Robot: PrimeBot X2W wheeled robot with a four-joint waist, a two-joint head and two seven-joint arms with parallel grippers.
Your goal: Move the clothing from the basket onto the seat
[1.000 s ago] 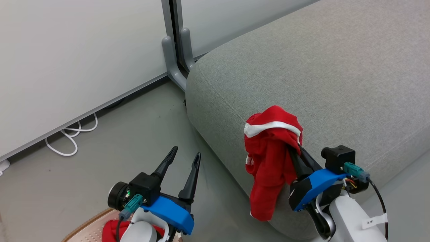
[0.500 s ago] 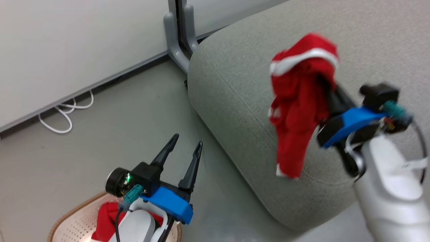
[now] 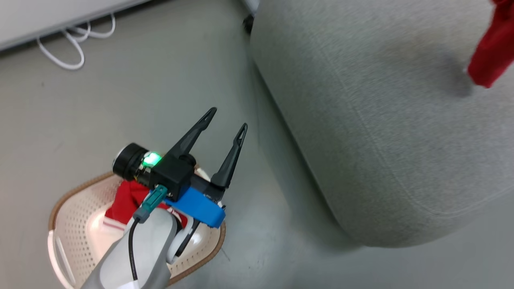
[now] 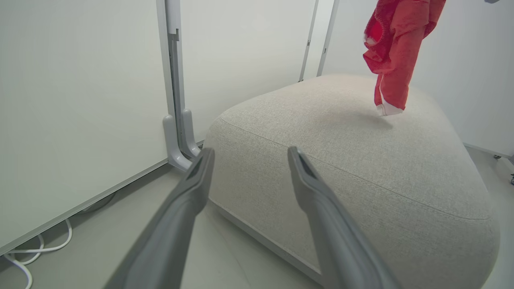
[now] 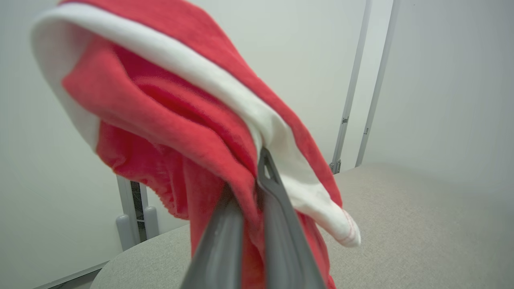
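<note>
While the right tool (image 5: 247, 180) is clenched on a red garment (image 5: 180, 120), pinching its white-trimmed edge between the two fingers, the cloth hangs in the air over the grey seat (image 4: 341, 160). Its lower hem is close to the cushion top, and whether it touches cannot be told. The left tool (image 3: 228, 118) is released, its fingers spread wide and empty, pointing out over the floor (image 3: 100, 100) beside the seat. A second red garment (image 3: 126, 198) lies crumpled in the basket (image 3: 76, 237), partly hidden under the left forearm. A white cable (image 3: 60, 56) loops on the floor.
</note>
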